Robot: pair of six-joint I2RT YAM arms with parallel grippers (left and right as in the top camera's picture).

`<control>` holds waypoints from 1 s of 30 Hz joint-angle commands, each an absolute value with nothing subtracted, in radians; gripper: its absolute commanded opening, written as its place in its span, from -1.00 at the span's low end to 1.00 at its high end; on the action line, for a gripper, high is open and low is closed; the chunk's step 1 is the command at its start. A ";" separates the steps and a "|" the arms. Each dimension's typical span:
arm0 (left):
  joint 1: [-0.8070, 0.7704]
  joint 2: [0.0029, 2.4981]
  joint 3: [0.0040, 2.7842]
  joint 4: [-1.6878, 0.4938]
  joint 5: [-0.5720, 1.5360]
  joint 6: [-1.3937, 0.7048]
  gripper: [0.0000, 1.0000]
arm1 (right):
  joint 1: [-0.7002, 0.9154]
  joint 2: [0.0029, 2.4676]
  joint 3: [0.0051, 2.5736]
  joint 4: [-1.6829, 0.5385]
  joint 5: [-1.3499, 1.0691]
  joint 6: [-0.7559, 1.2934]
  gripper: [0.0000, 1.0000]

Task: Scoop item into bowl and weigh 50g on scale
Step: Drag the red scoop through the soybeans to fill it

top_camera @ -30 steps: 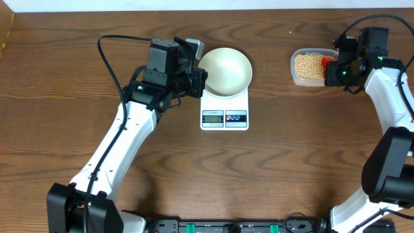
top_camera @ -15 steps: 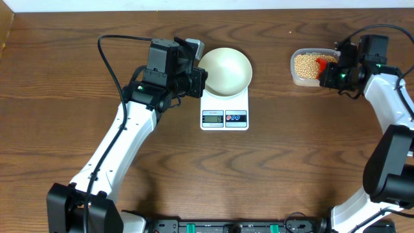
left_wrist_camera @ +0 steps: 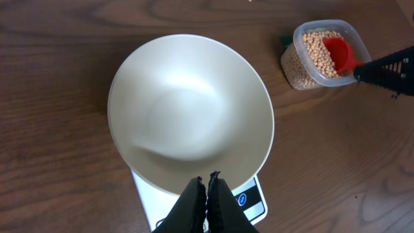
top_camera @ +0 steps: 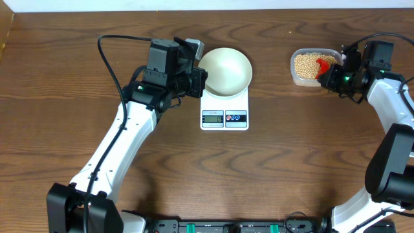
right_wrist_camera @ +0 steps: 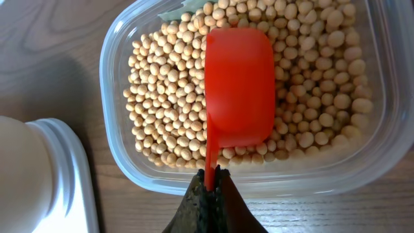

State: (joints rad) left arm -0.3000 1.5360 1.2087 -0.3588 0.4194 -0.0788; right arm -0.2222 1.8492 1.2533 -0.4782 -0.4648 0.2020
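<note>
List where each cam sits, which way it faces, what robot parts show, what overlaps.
Overhead: above table, facing straight down; left arm and right arm, bowl on scale.
Left wrist: on left arm, facing down past its shut left claw into the empty bowl.
Right wrist: on right arm, facing down past right claw, shut on red scoop over soybeans in clear container.
Shared: overhead and left wrist show bowl, scale, container, scoop.

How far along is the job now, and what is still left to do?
Done: the bowl sits on the scale, and the left gripper is shut and empty above it. In hand: the right gripper holds the red scoop by its handle, lying on the beans in the clear container; no beans show in it. Left: the bowl is empty, so all scooping and weighing remain.
</note>
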 commanded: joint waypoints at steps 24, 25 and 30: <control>-0.298 1.523 1.248 -0.360 0.414 -0.084 -0.85 | -0.257 1.851 1.251 -0.466 -0.714 -0.129 -0.98; -0.298 1.523 1.248 -0.360 0.414 -0.084 -0.85 | -0.260 1.851 1.251 -0.467 -0.713 -0.129 -0.98; -0.298 1.523 1.248 -0.360 0.414 -0.084 -0.85 | -0.271 1.852 1.248 -0.466 -0.706 -0.080 -0.98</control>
